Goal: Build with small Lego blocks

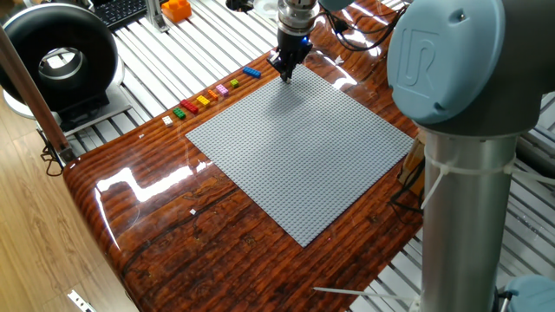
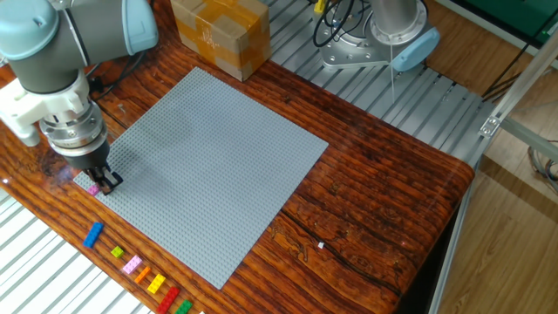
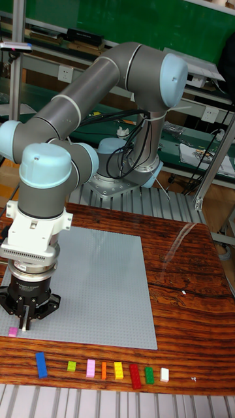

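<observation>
My gripper [image 3: 25, 325] hangs over the near-left corner of the grey baseplate [image 3: 98, 287], fingertips just above the studs. A pink small Lego block [image 3: 13, 332] lies on that corner, just left of the fingertips; the other fixed view shows the pink block [image 2: 93, 189] beside the gripper [image 2: 107, 181]. Whether the jaws are touching it is too small to tell. Several more small Lego blocks lie in a row on the table in front of the plate, from blue [image 3: 42, 364] to white [image 3: 164, 374]. One fixed view shows the gripper [image 1: 284, 73] near the blue block [image 1: 251, 72].
A cardboard box [image 2: 220, 35] stands beyond the plate's far corner. An orange object [image 1: 176, 9] and a black round device [image 1: 56, 56] sit off the table. The arm's column [image 1: 460, 173] rises at the table's side. Slatted metal framing borders the wooden top.
</observation>
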### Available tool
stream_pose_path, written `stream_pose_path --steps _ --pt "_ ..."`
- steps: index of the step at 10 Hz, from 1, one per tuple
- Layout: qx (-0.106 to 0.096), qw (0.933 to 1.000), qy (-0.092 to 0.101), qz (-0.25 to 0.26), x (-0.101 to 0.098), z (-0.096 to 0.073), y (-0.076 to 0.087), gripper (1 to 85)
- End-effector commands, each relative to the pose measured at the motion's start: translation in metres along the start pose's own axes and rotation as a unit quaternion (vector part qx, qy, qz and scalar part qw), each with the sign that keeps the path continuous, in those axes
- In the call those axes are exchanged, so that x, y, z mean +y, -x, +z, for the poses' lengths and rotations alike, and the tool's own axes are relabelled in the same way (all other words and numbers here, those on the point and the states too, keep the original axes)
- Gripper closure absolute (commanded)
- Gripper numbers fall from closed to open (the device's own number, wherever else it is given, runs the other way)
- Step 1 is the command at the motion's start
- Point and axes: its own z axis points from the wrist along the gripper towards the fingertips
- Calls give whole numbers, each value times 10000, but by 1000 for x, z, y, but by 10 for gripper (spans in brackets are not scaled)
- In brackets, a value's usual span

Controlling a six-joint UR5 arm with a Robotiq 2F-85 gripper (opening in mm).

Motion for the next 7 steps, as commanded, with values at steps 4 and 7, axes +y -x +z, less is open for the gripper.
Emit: stream_pose_path --steps 4,7 --pt "-48 9998 -156 -120 -11 -1 2 847" --pt "-84 9999 -48 -84 -5 0 4 847"
